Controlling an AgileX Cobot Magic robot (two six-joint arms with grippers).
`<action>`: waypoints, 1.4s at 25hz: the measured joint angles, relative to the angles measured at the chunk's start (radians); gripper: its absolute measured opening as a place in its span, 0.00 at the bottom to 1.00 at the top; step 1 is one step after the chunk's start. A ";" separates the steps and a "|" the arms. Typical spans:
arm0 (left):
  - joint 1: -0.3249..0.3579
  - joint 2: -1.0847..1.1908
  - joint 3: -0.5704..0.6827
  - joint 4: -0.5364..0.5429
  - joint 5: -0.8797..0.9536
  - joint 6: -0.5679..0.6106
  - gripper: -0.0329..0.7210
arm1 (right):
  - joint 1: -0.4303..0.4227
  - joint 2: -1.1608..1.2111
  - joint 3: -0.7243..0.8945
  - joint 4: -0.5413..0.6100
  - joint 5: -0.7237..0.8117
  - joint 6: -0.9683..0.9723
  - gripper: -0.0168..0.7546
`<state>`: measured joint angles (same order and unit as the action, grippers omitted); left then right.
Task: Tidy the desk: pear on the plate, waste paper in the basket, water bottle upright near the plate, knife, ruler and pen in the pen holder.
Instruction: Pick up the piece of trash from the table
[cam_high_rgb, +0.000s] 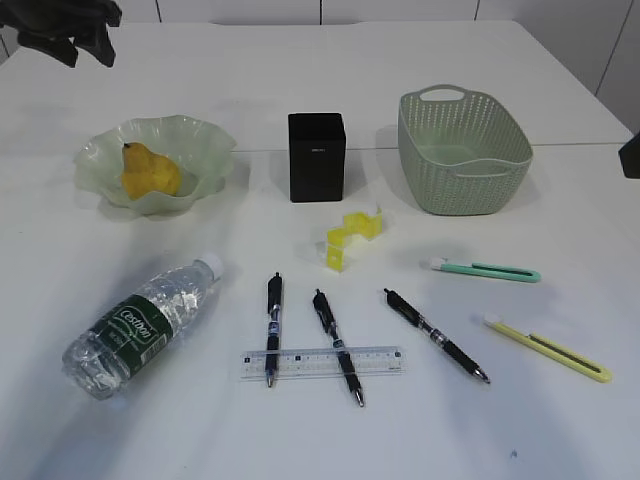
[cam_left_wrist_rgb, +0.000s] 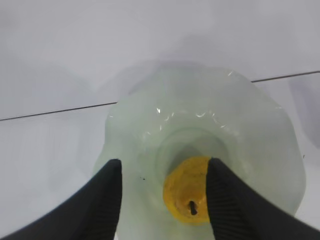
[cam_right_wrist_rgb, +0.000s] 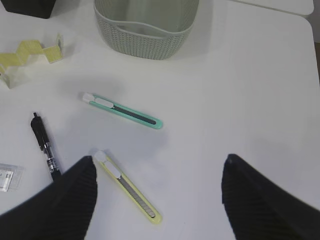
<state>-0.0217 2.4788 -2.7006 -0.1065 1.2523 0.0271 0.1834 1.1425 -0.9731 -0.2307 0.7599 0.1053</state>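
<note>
Desk (cam_high_rgb: 560, 200) during tidying. The pear (cam_high_rgb: 148, 172) lies in the plate (cam_high_rgb: 205, 135), at about 10 o'clock in the exterior view, so that item reads as done. The left gripper (cam_left_wrist_rgb: 162, 200) hangs above it, fingers (cam_left_wrist_rgb: 100, 205) roughly half open, well clear of the pear and holding nothing. A sound finish is probably to stay high, clear of the ruffled rim, then turn to the water bottle (cam_high_rgb: 140, 325), lying on its side at 8 o'clock. The right gripper (cam_right_wrist_rgb: 157, 200) hovers wide open and empty over the yellow knife (cam_right_wrist_rgb: 127, 187) at 4 o'clock; the teal knife (cam_right_wrist_rgb: 122, 111) lies beyond it, nearer the basket (cam_right_wrist_rgb: 145, 37).
</note>
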 joint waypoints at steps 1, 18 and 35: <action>0.000 -0.004 0.000 0.003 0.002 0.000 0.55 | 0.000 0.000 0.000 -0.002 0.000 0.000 0.77; 0.000 -0.180 0.000 0.085 0.011 -0.014 0.52 | 0.000 0.000 0.000 -0.018 -0.015 0.000 0.77; -0.002 -0.467 -0.003 0.128 0.017 -0.066 0.48 | 0.000 0.000 0.000 -0.024 -0.016 0.000 0.77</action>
<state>-0.0236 2.0120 -2.7041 0.0216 1.2690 -0.0393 0.1834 1.1425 -0.9731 -0.2552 0.7439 0.1053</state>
